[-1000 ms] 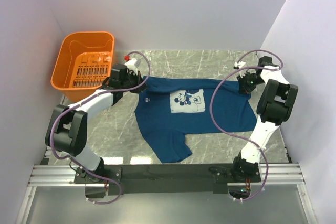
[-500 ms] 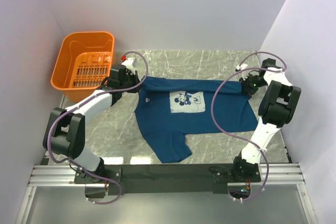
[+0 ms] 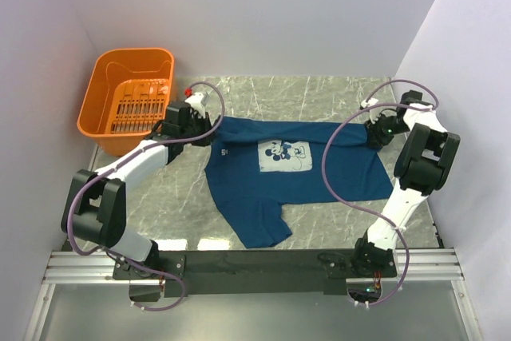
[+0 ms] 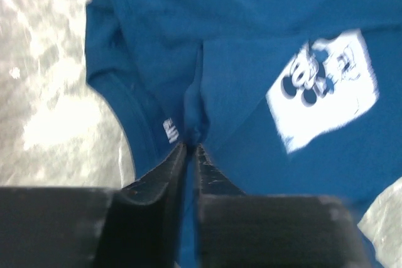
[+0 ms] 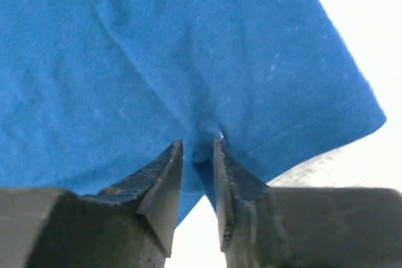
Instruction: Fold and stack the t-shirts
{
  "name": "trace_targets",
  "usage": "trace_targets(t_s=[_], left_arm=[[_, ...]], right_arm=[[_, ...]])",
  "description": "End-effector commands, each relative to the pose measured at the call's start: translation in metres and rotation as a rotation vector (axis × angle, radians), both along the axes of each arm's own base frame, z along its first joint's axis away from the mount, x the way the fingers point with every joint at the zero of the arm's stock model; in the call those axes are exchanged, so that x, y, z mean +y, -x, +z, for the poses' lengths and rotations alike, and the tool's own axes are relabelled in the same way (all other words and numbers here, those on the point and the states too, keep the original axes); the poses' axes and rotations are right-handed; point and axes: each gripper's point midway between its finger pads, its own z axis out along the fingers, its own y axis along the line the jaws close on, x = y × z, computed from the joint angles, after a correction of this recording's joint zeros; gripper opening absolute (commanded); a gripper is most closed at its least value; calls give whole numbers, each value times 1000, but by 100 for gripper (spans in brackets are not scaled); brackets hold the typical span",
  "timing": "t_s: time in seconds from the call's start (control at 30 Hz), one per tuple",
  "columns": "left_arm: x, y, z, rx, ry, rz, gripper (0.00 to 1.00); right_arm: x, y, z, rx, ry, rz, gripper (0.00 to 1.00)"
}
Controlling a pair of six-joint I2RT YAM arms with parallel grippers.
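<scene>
Pinching opposite ends, both arms work the t-shirt (image 3: 295,173), print-up at centre frame: left gripper (image 4: 190,149) narrow on a ridge of cloth beside the collar, right gripper (image 5: 198,150) narrow on a hem fold, probably to stretch it flat for folding.

The top external camera looks down from above and behind the arm bases, taking in the whole table (image 3: 303,93) out to the far walls. Each wrist camera looks past its own fingers, very close to the cloth: the left over the t-shirt's (image 4: 251,61) collar and chest print, the right over its hem. All three views share that shirt.
</scene>
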Motion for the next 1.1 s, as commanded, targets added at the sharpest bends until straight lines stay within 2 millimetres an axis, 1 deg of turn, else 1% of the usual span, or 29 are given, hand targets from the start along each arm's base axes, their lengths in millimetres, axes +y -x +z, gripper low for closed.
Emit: trace_targets(t_s=[0.0,0.07,0.1,0.13,0.2,0.23,0.27,0.3,0.37,0.4,0.43,0.47,0.5,0.53,0.57,0.6,0.63,0.67,0.7,0.73,0.77,0.8,0.83,0.87,0.9,0.93,0.97,1.03,1.07], left_arm=[[3,14,-1,49,-27,-25,27],[6,15,0,53,-30,-7,36],[9,16,0,49,-36,5,42],[9,14,9,21,-26,15,46],[11,14,19,-8,-16,34,55],[14,12,32,-49,-12,54,59],[16,11,39,-68,-5,65,65],[17,11,44,-84,0,74,73],[19,5,60,-125,17,106,80],[19,2,64,-131,25,114,81],[19,-4,60,-115,27,125,81],[17,-11,68,-110,46,135,80],[15,-18,56,-69,37,146,79],[14,-24,53,-51,40,157,78],[12,-35,62,-47,60,181,76],[9,-43,44,3,50,196,74],[8,-50,41,21,54,214,73],[4,-63,51,16,82,236,70],[3,-69,29,82,66,253,68],[1,-75,25,99,71,265,66],[-3,-86,33,99,92,284,62],[-3,-91,12,151,74,304,61],[-3,-95,8,169,75,319,60],[-5,-103,11,170,91,341,58],[-4,-106,-2,196,80,361,58],[-2,-107,-7,214,74,382,57],[-2,-110,-9,223,82,400,57],[-1,-112,-25,257,71,426,57],[-2,-116,-25,257,75,432,56]], right_arm=[[-4,0,38,-72,-37,-6,35],[-3,-2,49,-90,-74,-18,38],[-4,-4,54,-99,-82,-25,38],[0,-2,57,-93,-109,-28,38],[2,-3,64,-100,-132,-36,38],[4,-2,67,-100,-144,-44,38],[7,-4,70,-110,-166,-50,38],[7,-6,73,-102,-188,-96,38],[6,-14,77,-115,-210,-141,37],[7,-16,76,-89,-244,-204,37],[4,-26,79,-116,-250,-242,36],[3,-30,79,-113,-262,-283,35],[0,-39,82,-118,-291,-355,35],[-1,-45,83,-120,-304,-399,35],[-4,-49,83,-120,-302,-447,35],[-5,-55,85,-117,-327,-501,35],[-7,-59,86,-117,-335,-533,35],[-10,-63,85,-115,-330,-581,35],[-15,-68,83,-91,-334,-651,35],[-16,-71,84,-86,-337,-664,36],[-21,-74,82,-78,-335,-704,36],[-23,-78,79,-57,-344,-744,36],[-25,-78,78,-46,-345,-751,36],[-25,-80,78,-46,-346,-755,36],[-25,-79,75,-40,-350,-767,36],[-26,-81,76,-50,-347,-770,37],[-27,-81,75,-52,-345,-774,37],[-28,-81,72,-48,-344,-781,37],[-29,-82,71,-44,-342,-785,38]])
